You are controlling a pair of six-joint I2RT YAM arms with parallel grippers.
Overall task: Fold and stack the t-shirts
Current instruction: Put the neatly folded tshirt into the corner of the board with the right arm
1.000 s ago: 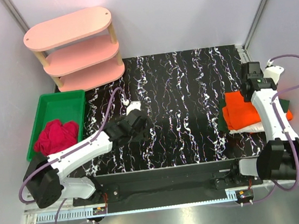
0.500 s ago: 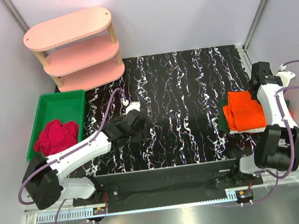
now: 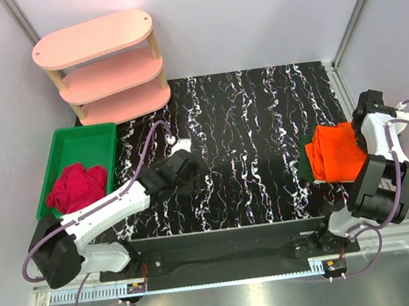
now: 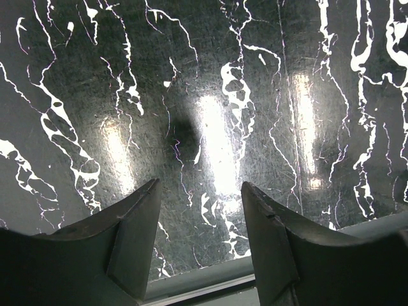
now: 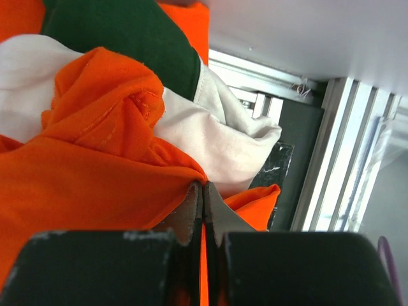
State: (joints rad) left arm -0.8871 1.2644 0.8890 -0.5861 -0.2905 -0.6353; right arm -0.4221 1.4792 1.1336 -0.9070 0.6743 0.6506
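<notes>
Right gripper is clamped on the orange shirt at the right of the counter; left gripper hangs open, empty, mid-left.

Your desk: black top with white veining. At your far-left corner a pink three-tier shelf stands upright. At the left edge you have a green tray holding red cloth. Near your right edge the t-shirts lie in one pile: orange on top, dark green showing at the left, white underneath.
</notes>
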